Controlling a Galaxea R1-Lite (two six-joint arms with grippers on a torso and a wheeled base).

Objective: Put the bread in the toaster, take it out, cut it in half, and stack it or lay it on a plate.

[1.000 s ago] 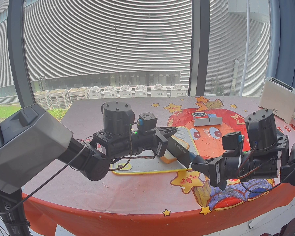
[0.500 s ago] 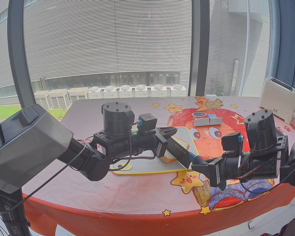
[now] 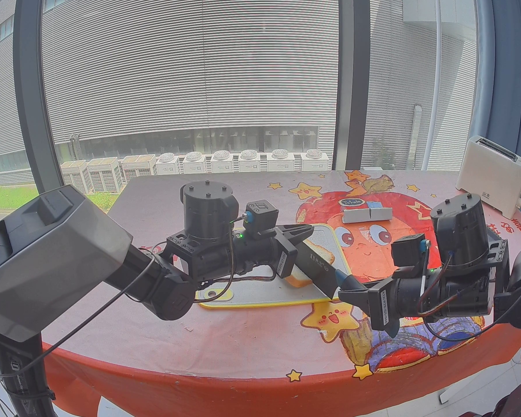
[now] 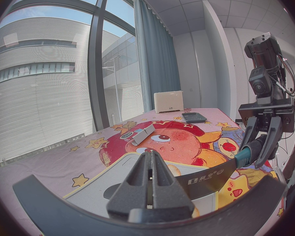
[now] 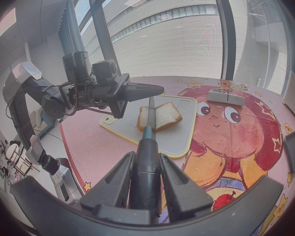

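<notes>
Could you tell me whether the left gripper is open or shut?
Shut: the left gripper has its fingers pressed together with no gap, and nothing is held between them.

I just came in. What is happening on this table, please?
The robot is at the step of cutting the bread. Its right gripper is shut on a knife, and the blade lies across the middle of the bread slice on the cutting board. The left gripper, shut, is close by the slice; whether it touches it, I cannot tell. The toaster stands at the table's far right, with a dark plate near it.
</notes>
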